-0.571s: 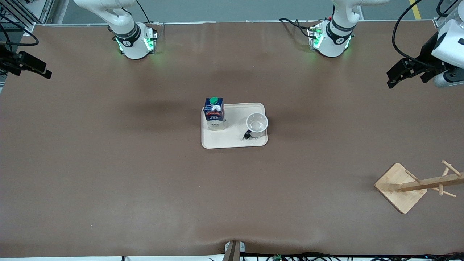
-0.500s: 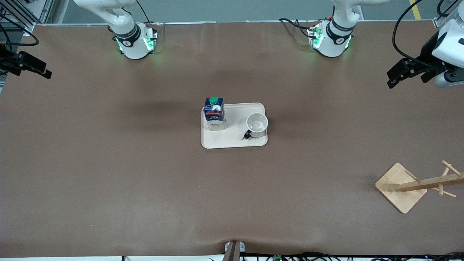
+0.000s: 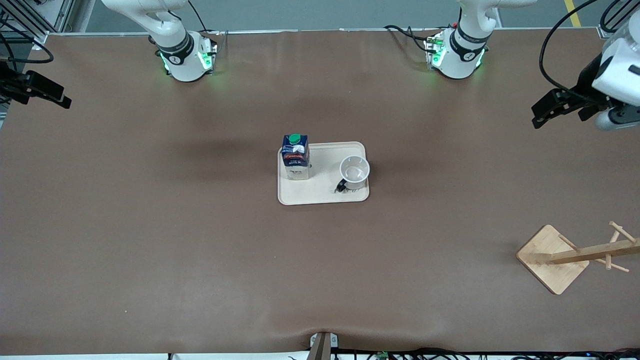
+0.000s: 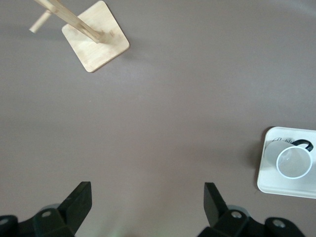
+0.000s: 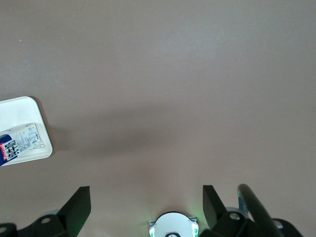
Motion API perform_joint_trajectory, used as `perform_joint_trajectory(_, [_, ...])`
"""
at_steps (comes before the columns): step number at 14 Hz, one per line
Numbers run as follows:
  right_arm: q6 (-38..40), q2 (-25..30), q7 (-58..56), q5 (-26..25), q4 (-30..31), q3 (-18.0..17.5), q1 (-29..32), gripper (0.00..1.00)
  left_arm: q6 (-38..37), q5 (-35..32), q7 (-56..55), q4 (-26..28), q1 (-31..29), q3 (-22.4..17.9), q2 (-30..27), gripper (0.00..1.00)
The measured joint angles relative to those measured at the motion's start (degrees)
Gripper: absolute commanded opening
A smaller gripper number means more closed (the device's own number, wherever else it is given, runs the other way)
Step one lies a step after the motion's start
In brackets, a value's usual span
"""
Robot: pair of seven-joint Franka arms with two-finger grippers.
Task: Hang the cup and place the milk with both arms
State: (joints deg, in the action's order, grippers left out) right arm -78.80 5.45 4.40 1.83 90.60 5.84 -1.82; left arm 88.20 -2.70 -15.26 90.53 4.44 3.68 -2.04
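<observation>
The milk stands upright on a cream tray at the table's middle. The white cup stands upright on the same tray, toward the left arm's end, its black handle pointing toward the front camera. My left gripper is open and empty, up in the air over the left arm's end of the table. Its wrist view shows the cup far off. My right gripper is open and empty over the right arm's end. Its wrist view shows the milk at the picture's edge.
A wooden mug rack with pegs stands at the left arm's end, nearer the front camera than the tray. It also shows in the left wrist view. The right arm's green-lit base shows in the right wrist view.
My left gripper has shifted slightly lower in the front view. The right gripper, the milk and the cup have not moved.
</observation>
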Motion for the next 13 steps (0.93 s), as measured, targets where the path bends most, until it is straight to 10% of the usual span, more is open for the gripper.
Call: perform_joint_trajectory(13, [0.00, 0.01, 0.00, 0.00, 0.01, 0.02, 0.00, 1.00, 22.49, -0.10, -0.24, 7.21, 5.10, 15.88, 19.48, 1.00])
